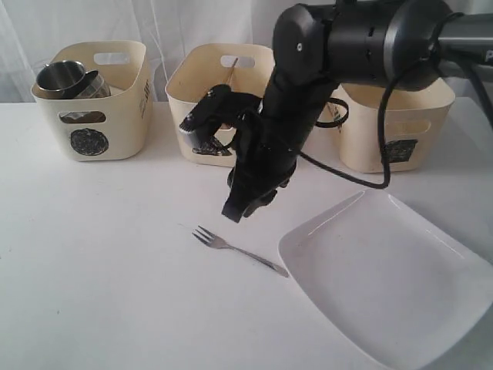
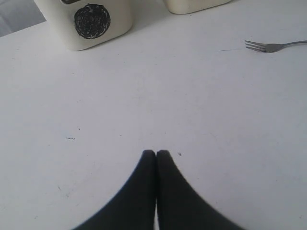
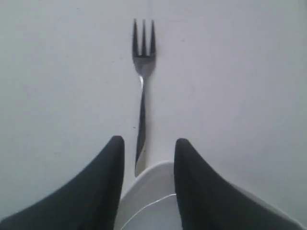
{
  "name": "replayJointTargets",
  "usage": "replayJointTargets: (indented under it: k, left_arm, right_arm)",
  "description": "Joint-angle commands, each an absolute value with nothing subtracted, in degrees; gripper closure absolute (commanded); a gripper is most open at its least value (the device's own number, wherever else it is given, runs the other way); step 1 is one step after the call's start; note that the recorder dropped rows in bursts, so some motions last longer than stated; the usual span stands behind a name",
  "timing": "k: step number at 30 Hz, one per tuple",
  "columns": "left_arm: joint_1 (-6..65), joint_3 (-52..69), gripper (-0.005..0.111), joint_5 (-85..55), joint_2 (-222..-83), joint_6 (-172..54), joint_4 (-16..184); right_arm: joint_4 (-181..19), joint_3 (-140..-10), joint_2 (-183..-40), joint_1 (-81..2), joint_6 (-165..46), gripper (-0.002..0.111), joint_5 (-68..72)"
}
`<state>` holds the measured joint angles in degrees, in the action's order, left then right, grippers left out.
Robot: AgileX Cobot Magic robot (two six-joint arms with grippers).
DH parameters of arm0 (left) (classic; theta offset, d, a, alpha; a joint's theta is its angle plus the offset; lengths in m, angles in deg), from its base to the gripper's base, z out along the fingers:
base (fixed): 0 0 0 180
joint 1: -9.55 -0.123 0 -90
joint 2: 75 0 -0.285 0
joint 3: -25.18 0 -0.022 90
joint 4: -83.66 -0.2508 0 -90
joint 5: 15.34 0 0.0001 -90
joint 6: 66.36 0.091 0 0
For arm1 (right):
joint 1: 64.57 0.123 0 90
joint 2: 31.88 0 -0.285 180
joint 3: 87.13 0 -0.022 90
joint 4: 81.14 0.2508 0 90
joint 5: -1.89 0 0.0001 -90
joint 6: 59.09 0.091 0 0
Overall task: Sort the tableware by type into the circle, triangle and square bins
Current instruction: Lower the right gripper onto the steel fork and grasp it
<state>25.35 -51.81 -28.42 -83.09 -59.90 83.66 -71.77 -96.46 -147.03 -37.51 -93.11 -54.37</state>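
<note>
Exterior camera: raised, facing down across white table (image 1: 100, 293) toward cream plastic tubs (image 1: 123, 108) at far edge. Wrist cameras: close above tabletop. All three views share slim steel fork (image 1: 243, 253).

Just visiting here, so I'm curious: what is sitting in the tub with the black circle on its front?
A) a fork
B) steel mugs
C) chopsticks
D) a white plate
B: in the exterior view the steel mugs stick up out of the circle tub, while the fork and the white plate lie out on the table.
</note>
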Motion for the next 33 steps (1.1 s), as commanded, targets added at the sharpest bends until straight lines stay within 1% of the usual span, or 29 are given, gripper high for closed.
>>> replayJointTargets:
  k: [1, 7, 16, 33]
  left_arm:
    - [25.67, -52.03, 0.107, -28.66, -82.79, -59.99, 83.66]
    - [25.67, -52.03, 0.107, -28.66, -82.79, -59.99, 83.66]
    - [25.67, -52.03, 0.107, -28.66, -82.79, -59.99, 83.66]
    - [25.67, -52.03, 0.107, -28.66, -82.79, -59.99, 83.66]
  right_arm:
    - [-76.74, -96.07, -149.62, -33.35, -93.83, 0.067, -57.61]
    - [-78.08, -96.07, -153.52, -31.77, -93.43, 0.066, -58.57]
    - [-78.17, -96.07, -156.34, -31.60, -93.43, 0.066, -55.18]
    - [-78.17, -96.07, -161.01, -34.27, -93.43, 0.066, -51.39]
